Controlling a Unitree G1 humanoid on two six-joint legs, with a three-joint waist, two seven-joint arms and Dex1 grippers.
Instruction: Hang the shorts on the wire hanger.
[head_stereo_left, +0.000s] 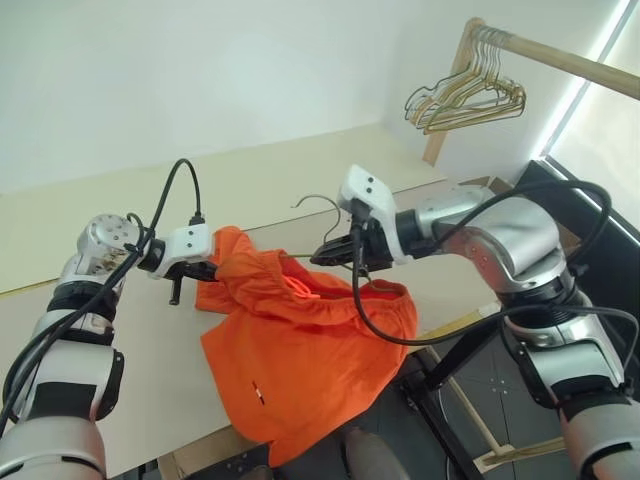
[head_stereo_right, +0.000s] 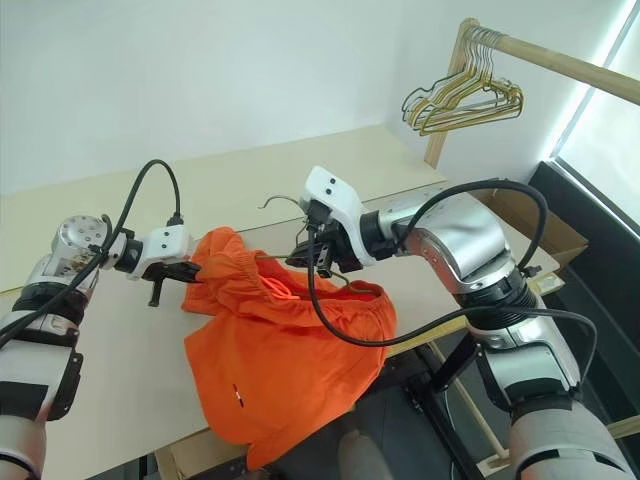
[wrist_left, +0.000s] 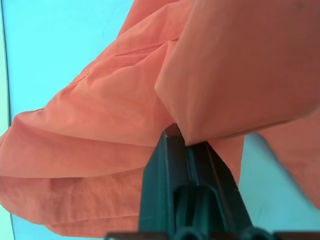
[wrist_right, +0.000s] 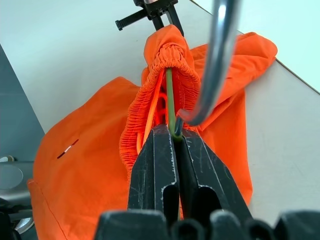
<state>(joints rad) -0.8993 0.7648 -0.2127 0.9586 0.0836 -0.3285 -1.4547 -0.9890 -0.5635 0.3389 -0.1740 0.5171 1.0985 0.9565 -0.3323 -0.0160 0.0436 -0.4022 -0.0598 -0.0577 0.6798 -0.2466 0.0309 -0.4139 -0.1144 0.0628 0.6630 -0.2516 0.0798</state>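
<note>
The bright orange shorts (head_stereo_left: 300, 340) lie bunched on the table, their lower part hanging over the front edge. My left gripper (head_stereo_left: 213, 268) is shut on a fold of the shorts (wrist_left: 100, 125) at their left end, lifting it slightly. My right gripper (head_stereo_left: 335, 255) is shut on the wire hanger just below its hook (head_stereo_left: 318, 200). In the right wrist view the hanger's thin green wire (wrist_right: 170, 95) runs from the shut fingers into the gathered waistband. Part of the hanger is hidden inside the fabric.
A bunch of gold and pale-green hangers (head_stereo_left: 465, 100) hangs on a wooden rail (head_stereo_left: 560, 60) at the back right. The beige table (head_stereo_left: 250, 190) stretches behind the shorts, with its front edge (head_stereo_left: 150, 455) close by. A black frame (head_stereo_left: 450, 370) stands below the table's right end.
</note>
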